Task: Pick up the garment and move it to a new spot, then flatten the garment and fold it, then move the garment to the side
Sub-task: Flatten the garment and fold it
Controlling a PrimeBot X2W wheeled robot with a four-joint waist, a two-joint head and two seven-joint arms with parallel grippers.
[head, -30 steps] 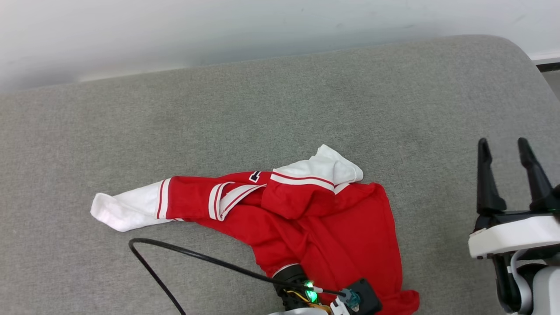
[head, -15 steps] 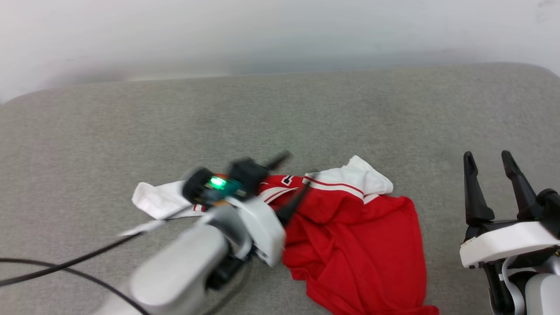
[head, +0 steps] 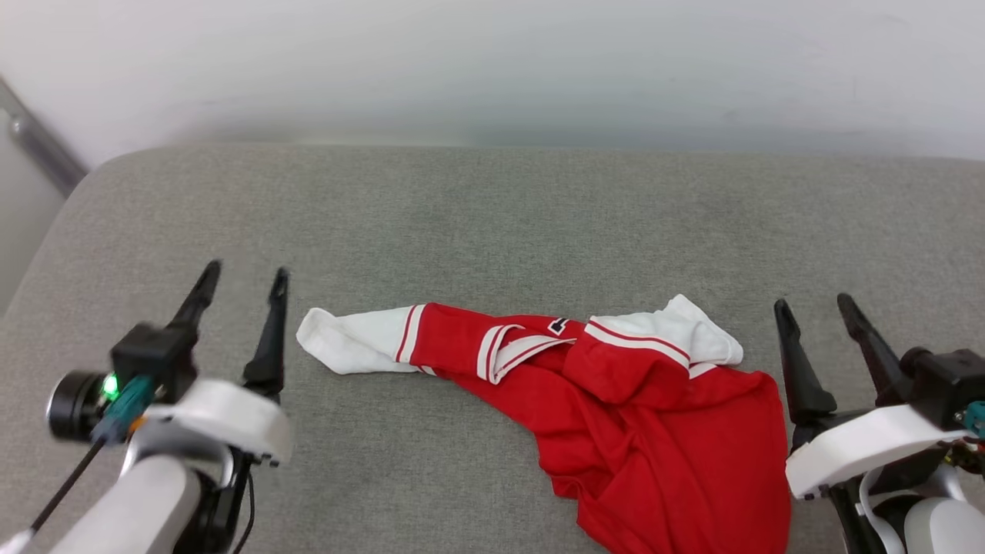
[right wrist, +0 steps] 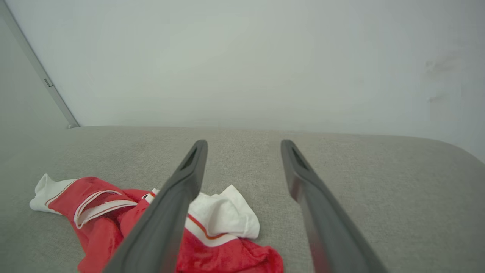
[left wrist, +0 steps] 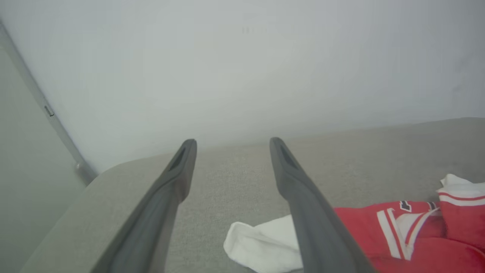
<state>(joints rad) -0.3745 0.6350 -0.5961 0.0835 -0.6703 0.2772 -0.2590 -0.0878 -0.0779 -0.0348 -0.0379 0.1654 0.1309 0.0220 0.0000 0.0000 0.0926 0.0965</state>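
Observation:
The garment, a red jersey with white sleeves and striped trim, lies crumpled on the grey cushion, one white sleeve stretched toward the left. My left gripper stands open just left of that sleeve, apart from it, nothing between its fingers. On the other side my right gripper is open too, beside the red body's right edge. In the left wrist view the garment sits low right of my left gripper. The right wrist view has the garment low left, partly behind my right gripper's left finger.
A pale wall rises behind the cushion. A grey metal strip runs down the wall at the far left, past the cushion's rounded left corner. A black cable trails from my left wrist.
My left gripper let go of the garment's lower part, opened, and swung left to stand beside the white sleeve. The head camera shifted, so the whole picture slid. The right gripper stayed open.

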